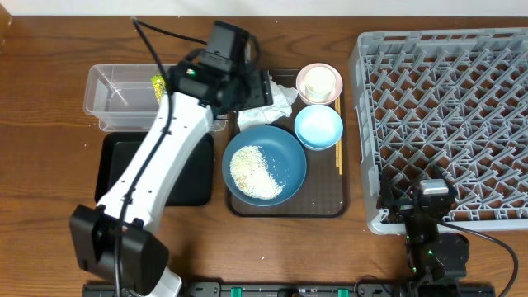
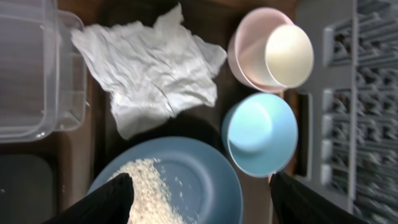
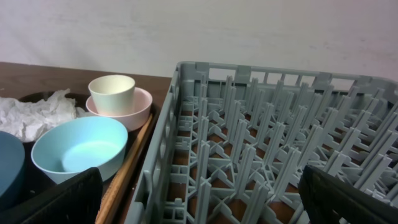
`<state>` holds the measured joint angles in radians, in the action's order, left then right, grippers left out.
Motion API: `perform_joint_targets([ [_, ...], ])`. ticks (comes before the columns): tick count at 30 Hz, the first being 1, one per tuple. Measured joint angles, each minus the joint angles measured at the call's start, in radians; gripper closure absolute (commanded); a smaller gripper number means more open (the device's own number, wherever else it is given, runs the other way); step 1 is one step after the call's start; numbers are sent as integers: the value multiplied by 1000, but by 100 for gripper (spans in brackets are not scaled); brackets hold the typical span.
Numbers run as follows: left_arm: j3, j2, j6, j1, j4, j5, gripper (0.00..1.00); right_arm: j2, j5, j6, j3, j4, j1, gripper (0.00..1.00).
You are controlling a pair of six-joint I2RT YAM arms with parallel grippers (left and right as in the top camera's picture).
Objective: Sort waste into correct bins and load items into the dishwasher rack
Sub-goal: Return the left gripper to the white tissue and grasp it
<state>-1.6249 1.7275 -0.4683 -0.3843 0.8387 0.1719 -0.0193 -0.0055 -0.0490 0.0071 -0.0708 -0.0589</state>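
Observation:
My left gripper [image 1: 268,89] [image 2: 199,205] is open and empty, hovering over the crumpled white napkin [image 1: 271,111] [image 2: 155,68] on the brown tray. The wide blue dish [image 1: 285,161] [image 2: 205,183] holds the rice heap [image 1: 254,172] [image 2: 149,190]. The light-blue bowl [image 1: 318,126] [image 2: 261,134] [image 3: 81,152] sits beside it. The white cup [image 1: 319,82] [image 2: 288,55] [image 3: 112,93] stands in the pinkish bowl [image 1: 304,76] [image 2: 245,59] [image 3: 137,109]. Chopsticks [image 1: 338,144] lie along the tray's right side. The yellow-green wrapper [image 1: 157,82] is in the clear tub [image 1: 115,99] [image 2: 31,68]. My right gripper [image 1: 429,198] [image 3: 202,199] is open over the grey rack [image 1: 445,99] [image 3: 249,143].
The black tray [image 1: 120,173] lies in front of the clear tub, partly under my left arm. The brown serving tray [image 1: 322,202] holds the dishes between the bins and the rack. The rack's near left corner is close to my right gripper.

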Motion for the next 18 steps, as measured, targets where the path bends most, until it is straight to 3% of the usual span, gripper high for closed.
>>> perform_joint_targets([
  [7, 0, 54, -51, -32, -40, -99, 26, 0, 0, 0, 0, 0, 0, 1],
  [18, 0, 214, -68, -32, -108, -124, 26, 0, 0, 0, 0, 0, 0, 1],
])
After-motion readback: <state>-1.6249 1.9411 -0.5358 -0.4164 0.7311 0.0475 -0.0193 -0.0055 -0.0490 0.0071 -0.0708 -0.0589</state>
